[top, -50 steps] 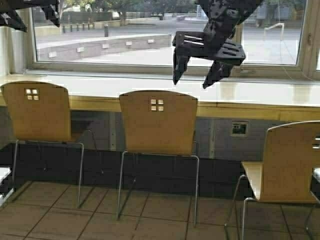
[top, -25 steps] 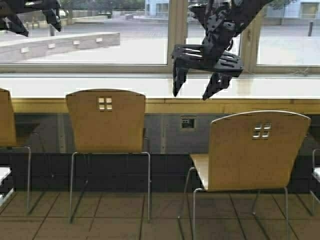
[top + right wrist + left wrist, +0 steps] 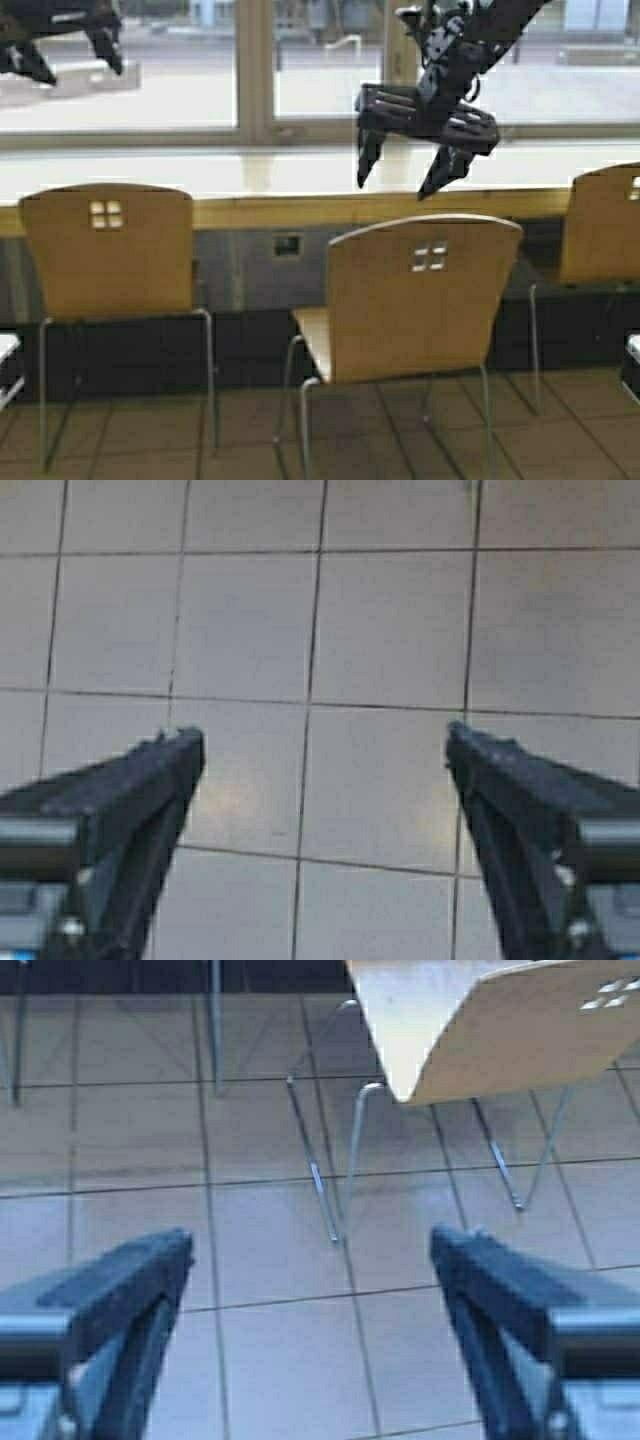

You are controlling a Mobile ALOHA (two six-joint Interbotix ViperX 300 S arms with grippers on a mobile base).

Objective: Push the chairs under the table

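Middle chair [image 3: 410, 300] stands pulled out from the surface [image 3: 300, 208]; both my pincers hang empty in the air.

High view: my right pincer [image 3: 405, 168] hovers with fingers apart above that chair's backrest; my left pincer [image 3: 62, 45] is raised far left. The left chair [image 3: 108, 252] and right chair [image 3: 600, 225] sit close to the surface.
Left wrist view: left pincer [image 3: 310, 1260] spread wide over floor tiles [image 3: 270, 1340], the chair's seat and legs beyond.
Right wrist view: right pincer [image 3: 320, 770] spread, only tiles [image 3: 380, 630] below.
Risk, as I judge it: pressing high on the curved backrest could tip or twist the chair, since its thin legs may catch in tile joints.
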